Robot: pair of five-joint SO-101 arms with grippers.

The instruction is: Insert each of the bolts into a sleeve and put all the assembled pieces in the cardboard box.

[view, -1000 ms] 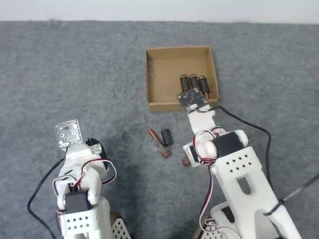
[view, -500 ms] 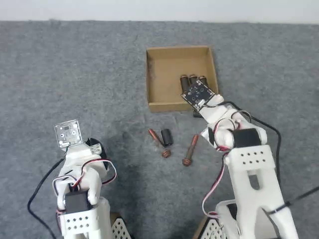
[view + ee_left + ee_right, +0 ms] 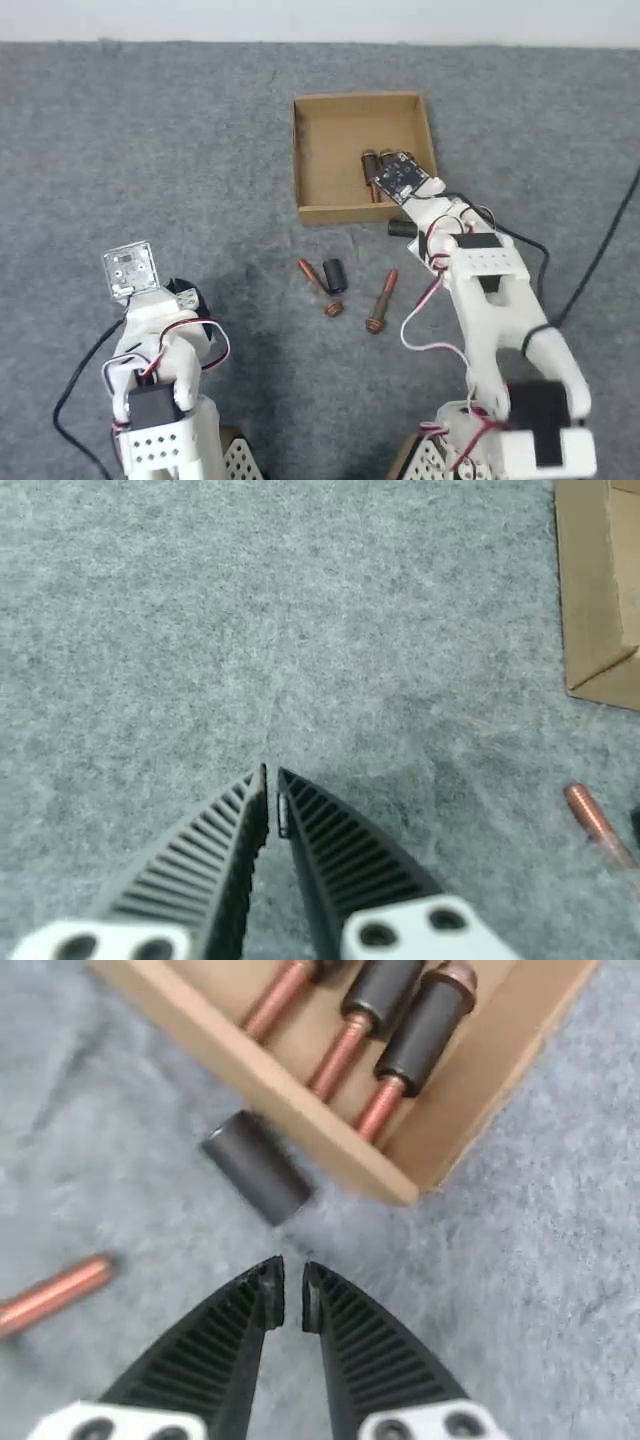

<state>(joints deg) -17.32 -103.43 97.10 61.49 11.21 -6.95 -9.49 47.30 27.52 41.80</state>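
Surface: grey felt carpet.
Box: square cardboard, three sleeved copper bolts inside.
Left gripper: pressed together.
Right gripper: pressed together.

gripper over grey carpet; fingers almost together, slim gap, nothing between. clock read from gripper, 12 = way fingers point.
sleeve at 11: black, lying loose on carpet, just beside box outer wall.
box corner at 1.
pieces at 12: three bolts in sleeves, side by side inside box, copper ends toward near wall.
bolt at 9: bare, on carpet, apart from sleeve.
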